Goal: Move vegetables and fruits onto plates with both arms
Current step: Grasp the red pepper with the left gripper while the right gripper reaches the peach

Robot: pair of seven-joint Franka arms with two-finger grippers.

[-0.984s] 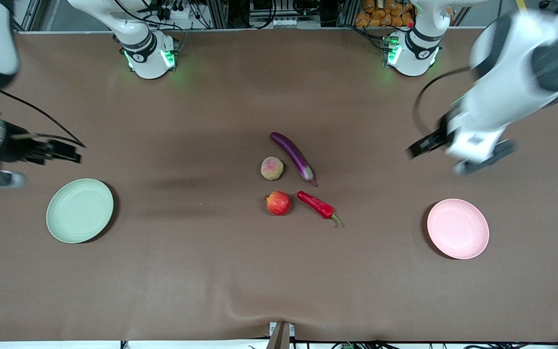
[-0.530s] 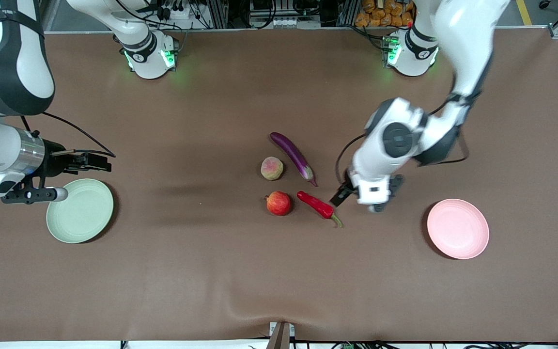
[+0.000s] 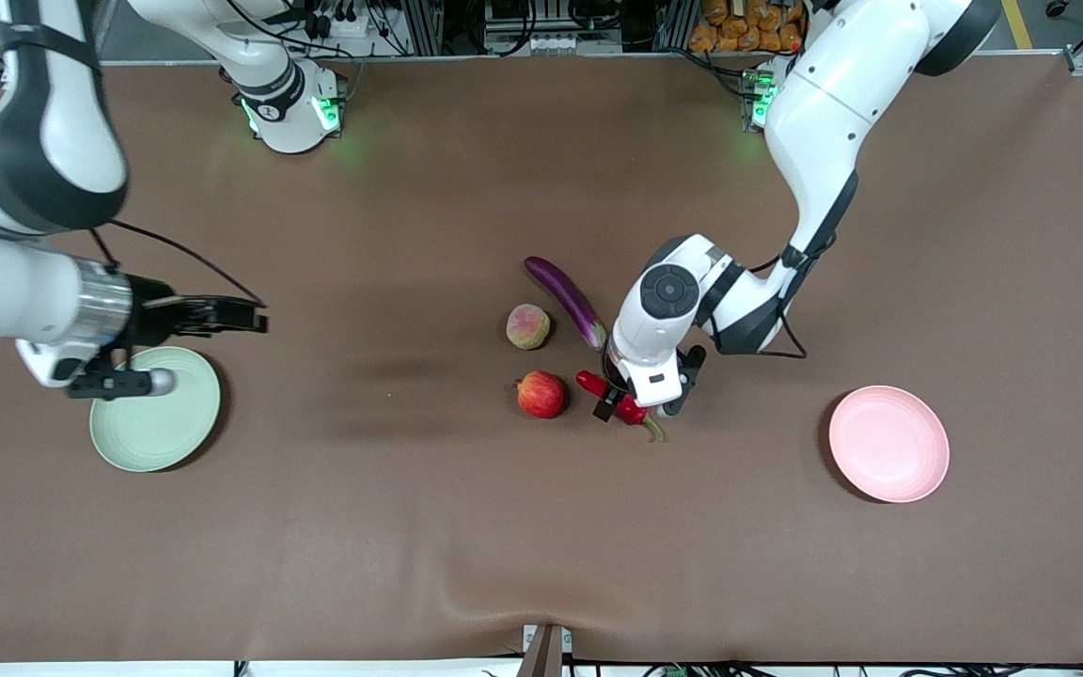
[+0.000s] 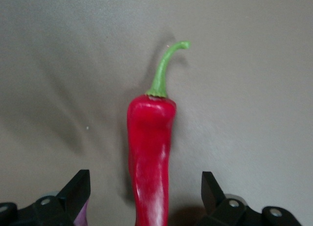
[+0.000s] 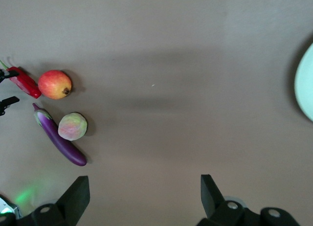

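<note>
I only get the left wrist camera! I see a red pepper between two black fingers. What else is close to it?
Observer: The left gripper is open over the chili pepper. A round red fruit lies on the table just beside the pepper, toward the right arm's end.
Operator: Where's a plate for it?
Observer: The pink plate sits toward the left arm's end of the table, well apart from the pepper.
Operator: And the other arm?
Observer: The right gripper hovers open over the table beside the green plate, at the right arm's end.
</note>
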